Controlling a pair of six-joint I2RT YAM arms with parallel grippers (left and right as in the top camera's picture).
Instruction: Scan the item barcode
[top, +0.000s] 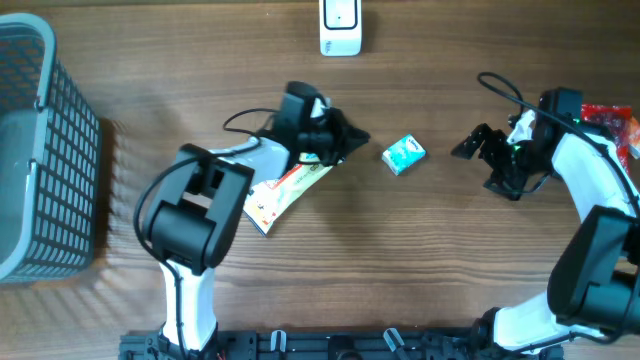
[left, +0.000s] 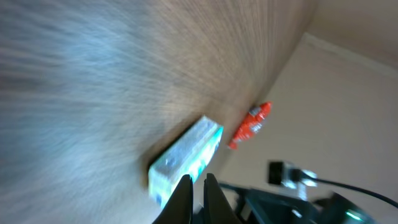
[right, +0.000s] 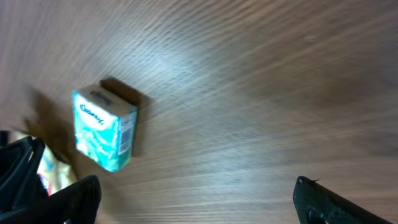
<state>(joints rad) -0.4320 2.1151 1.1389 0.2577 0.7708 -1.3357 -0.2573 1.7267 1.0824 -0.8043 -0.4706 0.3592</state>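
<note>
One teal box (top: 403, 154): flat on table (top: 450, 250), between both jaws, awaiting pickup.
Left jaws: shut, apparently empty.
Right jaws: wide.

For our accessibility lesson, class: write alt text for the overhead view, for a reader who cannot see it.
On a wooden table, a teal box lies between the left gripper, shut beside a flat packet, and the open right gripper.

The wooden table (top: 420, 260) bears a teal box (top: 404, 154), flat packet (top: 283, 197), basket (top: 75, 170), white scanner (top: 340, 28).
</note>
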